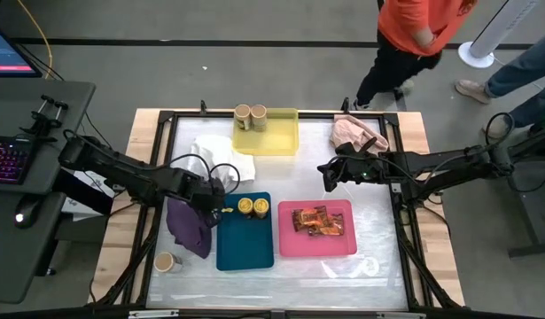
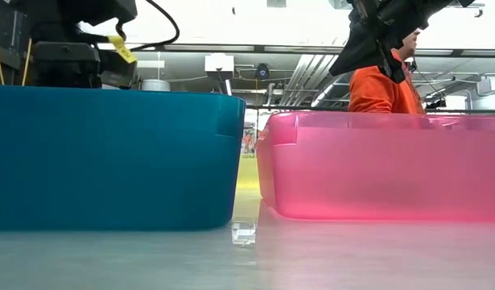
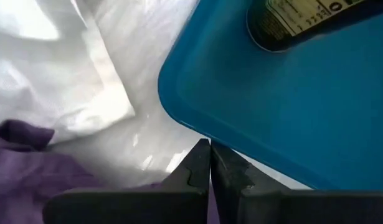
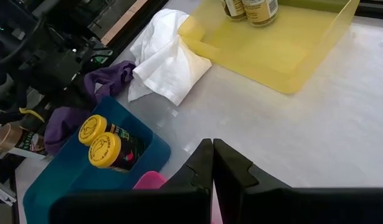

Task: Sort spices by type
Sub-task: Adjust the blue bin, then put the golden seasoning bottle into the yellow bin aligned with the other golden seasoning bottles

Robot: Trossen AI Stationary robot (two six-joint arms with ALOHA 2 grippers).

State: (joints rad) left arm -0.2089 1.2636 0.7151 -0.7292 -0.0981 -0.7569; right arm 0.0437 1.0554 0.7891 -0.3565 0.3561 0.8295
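Two tan-lidded jars [image 1: 251, 113] stand in the yellow tray [image 1: 276, 142]. A third tan-lidded jar [image 1: 165, 261] stands on the table near its left near corner. Two yellow-lidded jars [image 1: 253, 207] stand in the teal tray [image 1: 245, 244], also seen as the yellow-lidded jars [image 4: 99, 140]. The orange-red packets [image 1: 316, 221] lie flat in the pink tray [image 1: 343, 244]. My left gripper [image 1: 221, 210] is shut and hovers over the teal tray's far left corner [image 3: 179, 93], beside the jars. My right gripper [image 1: 328, 180] is shut and hangs above the table between the yellow and pink trays.
A white cloth [image 1: 221, 159] lies left of the yellow tray, a purple cloth [image 1: 190, 226] left of the teal tray, and a pink cloth [image 1: 359, 133] at the far right. People stand beyond the table's far edge. Bare table shows along the near edge and right of the pink tray.
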